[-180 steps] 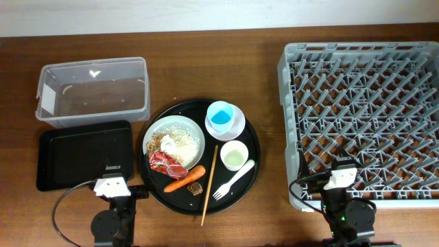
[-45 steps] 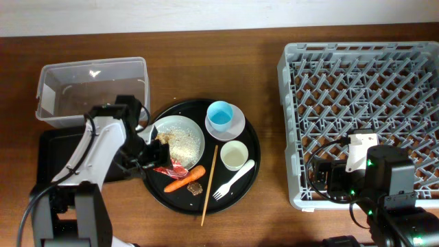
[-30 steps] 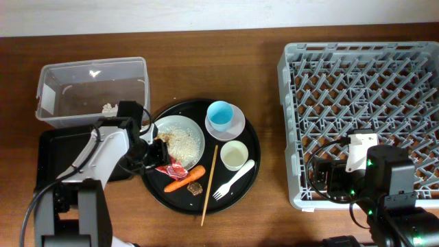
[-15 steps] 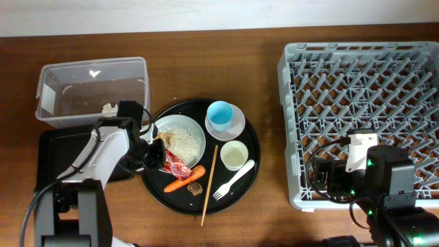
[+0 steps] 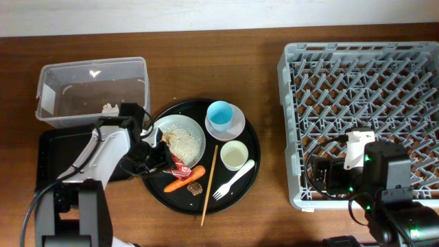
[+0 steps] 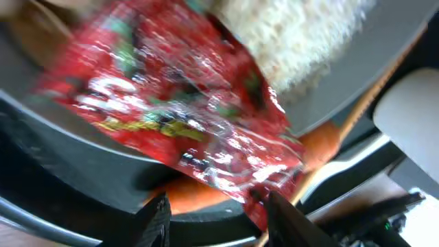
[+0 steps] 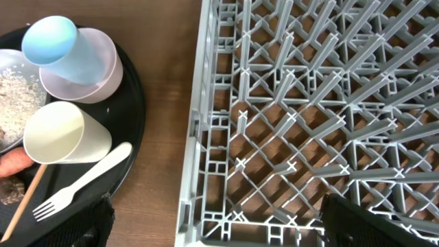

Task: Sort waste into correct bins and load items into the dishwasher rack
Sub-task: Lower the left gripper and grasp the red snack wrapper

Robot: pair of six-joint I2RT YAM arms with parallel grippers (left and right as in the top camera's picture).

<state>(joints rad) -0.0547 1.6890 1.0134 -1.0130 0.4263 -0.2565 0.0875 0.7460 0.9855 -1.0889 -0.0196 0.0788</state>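
Entry: both arms, sorting task.

- Left gripper [image 5: 160, 157]: you have it low over the left part of the round black tray [image 5: 251, 147], at the lower-left rim of the white round plate [image 5: 193, 126]. In the left wrist view its fingertips [image 6: 155, 218] stand partly apart with a plain gap. Carrot and black tray show through the gap, so nothing is clamped.
- Crumpled red wrapper [image 6: 171, 110]: it lies just beyond the tips. Its lower edge reaches down to the tip at lower right of that frame.
- White rice [image 5: 185, 141]: on the plate, directly above the wrapper.
- Orange carrot [image 5: 184, 180] and small brown food chunk [image 5: 195, 187]: on the tray below the plate.
- Clear plastic tub [image 5: 92, 88]: upper left, with a white scrap [image 5: 108, 108] inside.
- Shallow black tray [image 5: 65, 156]: just below the tub.
- Light blue cup [image 7: 62, 46]: sits in the pinkish bowl [image 7: 106, 72].
- Small white cup [image 7: 63, 140] and white fork [image 7: 79, 182]: below the bowl, beside a wooden chopstick [image 5: 208, 185].
- Right gripper [image 7: 221, 223]: wide open, holding nothing, at the lower-left corner of the grey rack [image 5: 360, 103].
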